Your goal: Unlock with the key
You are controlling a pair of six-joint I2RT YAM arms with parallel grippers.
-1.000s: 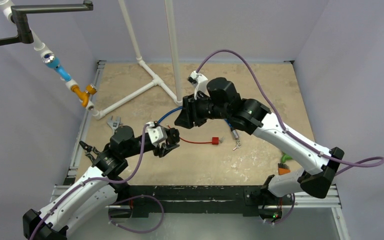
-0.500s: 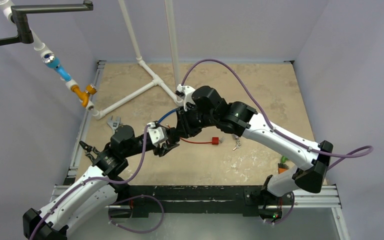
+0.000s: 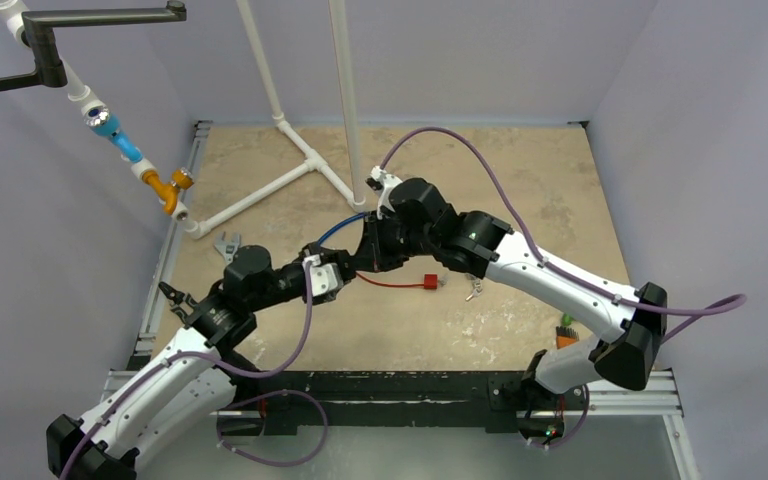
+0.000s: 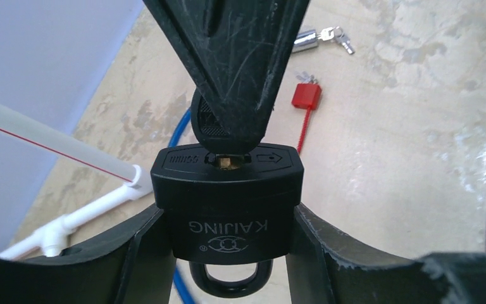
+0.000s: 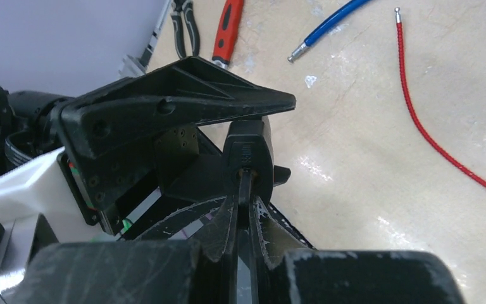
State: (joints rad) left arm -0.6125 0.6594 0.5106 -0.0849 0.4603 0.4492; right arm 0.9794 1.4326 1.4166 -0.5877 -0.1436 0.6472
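Overhead, two robot arms meet just left of centre above a beige, stone-patterned table [image 3: 520, 180]. The left gripper [image 3: 336, 274] holds a black rectangular padlock [image 4: 228, 202] stamped KAIJING.

In the left wrist view the padlock fills the lower middle of the frame. It is clamped on both sides by the left gripper's black fingers [image 4: 136, 253], and its black shackle loop [image 4: 231, 282] points toward the bottom edge. The right gripper [image 5: 245, 204] reaches in from the top of that view, its fingers pressed together on a black-headed key [image 4: 204, 121]. The key's brass blade [image 4: 226, 163] sits in the keyhole on the padlock's upper face.

In the right wrist view the pinched key runs up the middle of the frame into the padlock. One left finger crosses the upper left as a broad black wedge.

On the table, in the upper right of the left wrist view, lie a small red block on a thin red cable [image 4: 306, 96] and a silver padlock with keys [image 4: 310, 37]. A blue cable [image 4: 180, 130] curves just left of the black padlock. A white plastic pipe frame [image 4: 69, 155] crosses the left side. At the top left of the right wrist view lie a red-handled tool [image 5: 230, 25] and black-handled pliers [image 5: 186, 25].
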